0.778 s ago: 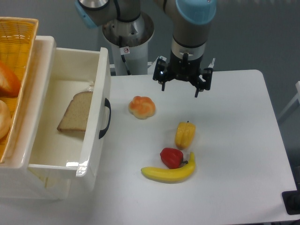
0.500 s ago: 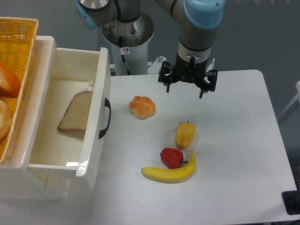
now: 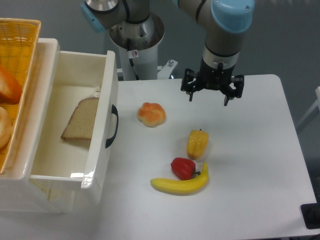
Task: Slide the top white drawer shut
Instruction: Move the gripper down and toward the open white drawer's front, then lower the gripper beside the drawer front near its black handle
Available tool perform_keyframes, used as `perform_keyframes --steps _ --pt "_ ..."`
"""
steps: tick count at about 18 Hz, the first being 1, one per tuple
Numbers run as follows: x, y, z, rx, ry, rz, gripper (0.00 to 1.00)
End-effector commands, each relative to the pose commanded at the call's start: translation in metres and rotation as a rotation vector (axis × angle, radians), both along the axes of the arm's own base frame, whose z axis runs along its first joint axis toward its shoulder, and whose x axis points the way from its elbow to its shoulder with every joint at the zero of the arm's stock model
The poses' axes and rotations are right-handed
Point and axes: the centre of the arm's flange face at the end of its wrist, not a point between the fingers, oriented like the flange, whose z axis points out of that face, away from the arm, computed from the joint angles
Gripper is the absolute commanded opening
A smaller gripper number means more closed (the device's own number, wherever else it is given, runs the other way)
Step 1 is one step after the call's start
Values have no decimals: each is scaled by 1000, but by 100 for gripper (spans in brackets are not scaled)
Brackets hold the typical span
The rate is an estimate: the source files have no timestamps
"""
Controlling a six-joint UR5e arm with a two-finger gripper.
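The white table [image 3: 250,165] spreads below and around the gripper [image 3: 208,98], which hangs above its far edge with its two black fingers spread wide and nothing between them. Far to the gripper's left in the picture stands the top white drawer [image 3: 102,125], pulled well out of the cabinet, its front panel and black curved handle [image 3: 112,126] facing the gripper's side of the table. Beyond the drawer, at the left edge of the view, sits the orange wicker basket [image 3: 20,45]. Inside the drawer, lying flat on its floor, is a slice of brown bread [image 3: 80,126]. Nearer the camera than the gripper lies a banana [image 3: 180,185], with a red bell pepper [image 3: 183,167] touching it. A yellow bell pepper [image 3: 197,143] lies just below the gripper in the picture, apart from it. A round bread roll [image 3: 151,114] sits between the gripper and the drawer front.
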Motion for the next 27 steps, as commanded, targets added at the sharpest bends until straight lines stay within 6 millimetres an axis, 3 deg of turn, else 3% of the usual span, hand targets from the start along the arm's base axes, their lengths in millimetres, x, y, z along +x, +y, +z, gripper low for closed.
perform_keyframes --steps 8,11,22,27 --pt "5 -1 -13 -24 12 9 100" --pt "7 0 -20 -21 -7 121 100" --pt "42 64 -85 -110 -84 153 100" --pt "50 82 -104 -44 -185 147 100"
